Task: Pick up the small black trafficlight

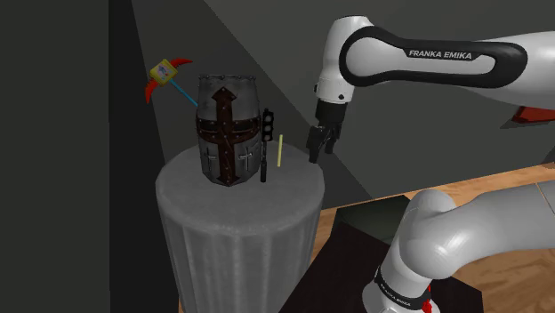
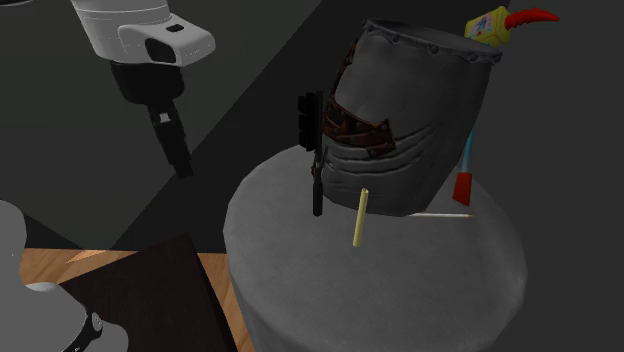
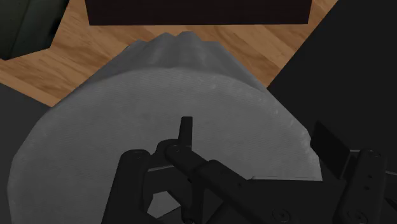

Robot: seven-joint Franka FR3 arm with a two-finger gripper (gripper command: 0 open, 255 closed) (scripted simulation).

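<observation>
The small black traffic light [image 1: 266, 125] stands upright on a thin pole on a round grey pedestal [image 1: 240, 227], right beside a dark knight's helmet [image 1: 227, 124]. In the second exterior view the traffic light [image 2: 309, 120] is at the helmet's [image 2: 410, 120] left. My black gripper [image 1: 317, 149] hangs open by the pedestal's edge, to the shoulder view's right of the traffic light and clear of it. From the other side the gripper [image 2: 180, 160] is well left of the light. In the wrist view the gripper [image 3: 257, 137] hovers over the bare grey pedestal top [image 3: 159, 95].
A thin yellow stick [image 1: 280, 149] stands between the traffic light and my gripper. A red and blue pickaxe toy with a yellow block [image 1: 164, 71] leans behind the helmet. The dark stand [image 1: 347, 267] and wooden floor [image 2: 60, 265] lie below.
</observation>
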